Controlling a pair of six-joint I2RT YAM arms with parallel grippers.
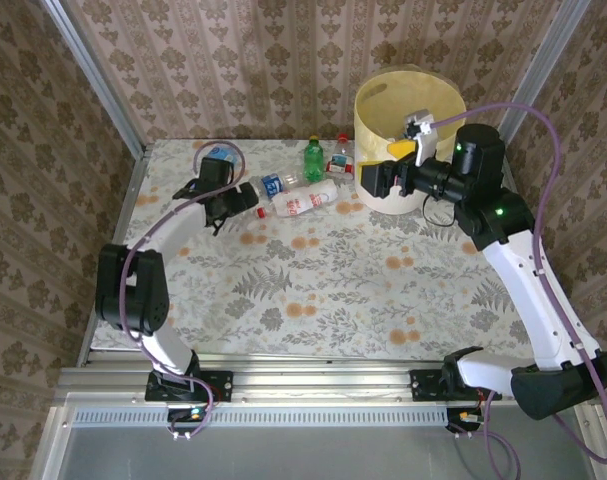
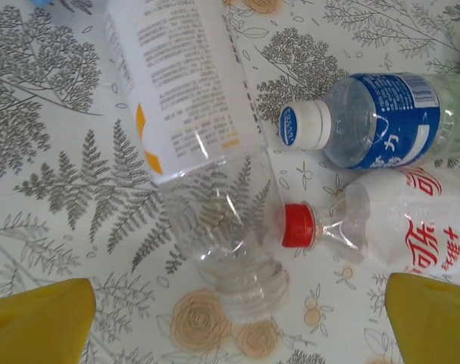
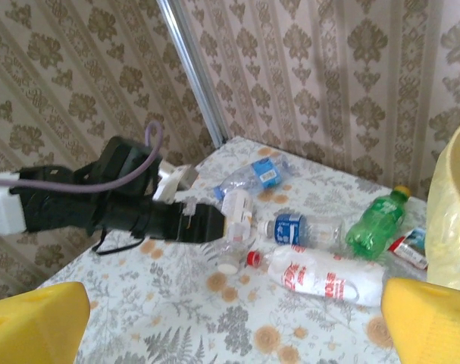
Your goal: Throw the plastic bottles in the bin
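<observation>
White 力 on blue-label bottle (image 2: pixel 381 121); other print unreadable

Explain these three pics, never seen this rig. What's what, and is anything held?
Two robot arms stand bolted at a table's near edge. The overhead picture looks down on both. The other two come from a camera on each wrist, and the yellow corners there are that arm's own fingertips. On the table are plastic bottles: a clear white-labelled one, a blue-labelled one, a crushed red-capped one, a green one. The bin, yellow-lined, stands far right. The left gripper hovers open over the clear bottle; the right gripper is open beside the bin. Nothing is held.
</observation>
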